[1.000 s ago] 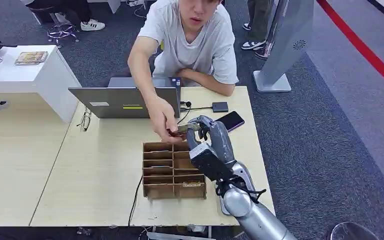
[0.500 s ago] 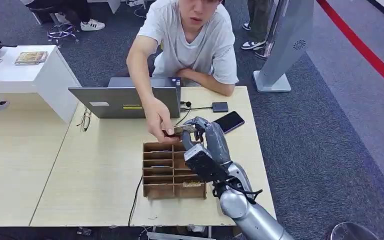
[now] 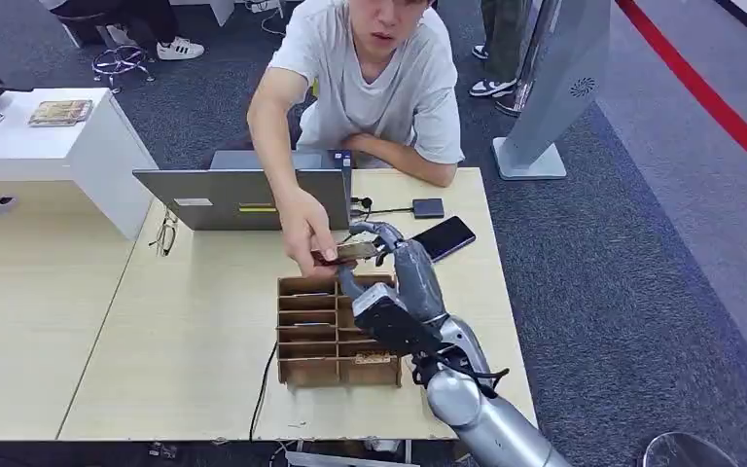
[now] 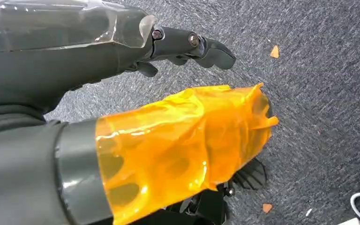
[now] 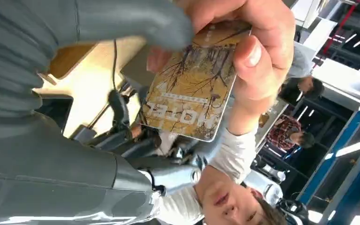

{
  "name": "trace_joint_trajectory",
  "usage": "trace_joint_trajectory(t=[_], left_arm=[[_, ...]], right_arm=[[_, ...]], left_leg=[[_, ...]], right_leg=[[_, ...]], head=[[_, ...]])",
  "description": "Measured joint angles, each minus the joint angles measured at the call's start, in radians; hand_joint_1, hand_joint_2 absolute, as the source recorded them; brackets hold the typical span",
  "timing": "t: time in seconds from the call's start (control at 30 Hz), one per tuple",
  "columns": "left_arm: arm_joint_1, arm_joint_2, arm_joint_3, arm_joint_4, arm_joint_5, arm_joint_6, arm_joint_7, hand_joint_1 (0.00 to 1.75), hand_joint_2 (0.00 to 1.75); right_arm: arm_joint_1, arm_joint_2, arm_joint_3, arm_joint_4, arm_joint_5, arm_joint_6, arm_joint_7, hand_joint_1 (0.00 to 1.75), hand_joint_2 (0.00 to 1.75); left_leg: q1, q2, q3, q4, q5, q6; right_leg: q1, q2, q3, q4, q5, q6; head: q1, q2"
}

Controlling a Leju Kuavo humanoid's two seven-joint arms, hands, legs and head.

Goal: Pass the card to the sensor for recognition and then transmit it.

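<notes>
My right hand (image 3: 401, 282) is raised over the far end of the cardboard card rack (image 3: 323, 336) and is open, with a brown printed card (image 3: 352, 251) between its thumb and fingers. A person seated across the table (image 3: 185, 321) grips the same card with one hand (image 3: 309, 236). In the right wrist view the card (image 5: 192, 89) lies under my grey thumb, with the person's fingers (image 5: 255, 51) clamped on its far edge. A small black box (image 3: 428, 207) on a cable, possibly the sensor, sits past the card. My left hand (image 4: 168, 112) hangs over grey carpet, holding nothing, its thumb wrapped in orange film.
An open laptop (image 3: 243, 197) stands at the table's far side, a black phone (image 3: 445, 236) to its right near my hand. Glasses (image 3: 165, 233) lie left of the laptop. A white counter (image 3: 58, 146) is at the far left, and a grey stand (image 3: 545, 88) is behind the person.
My right hand has risen a little and has opened around the card. The person's hand stayed on the card and moved with it.
</notes>
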Motion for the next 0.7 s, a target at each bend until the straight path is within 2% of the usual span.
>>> trace_joint_trajectory(t=[0.7], left_arm=[[0.0,0.0,-0.008,0.0,0.0,-0.003,0.002,0.0,0.0]], right_arm=[[-0.002,0.0,0.007,0.0,0.034,0.001,0.007,0.0,0.0]], left_leg=[[0.0,0.0,0.0,0.0,0.0,0.0]], right_leg=[[0.0,0.0,0.0,0.0,0.0,0.0]], head=[[0.0,0.0]])
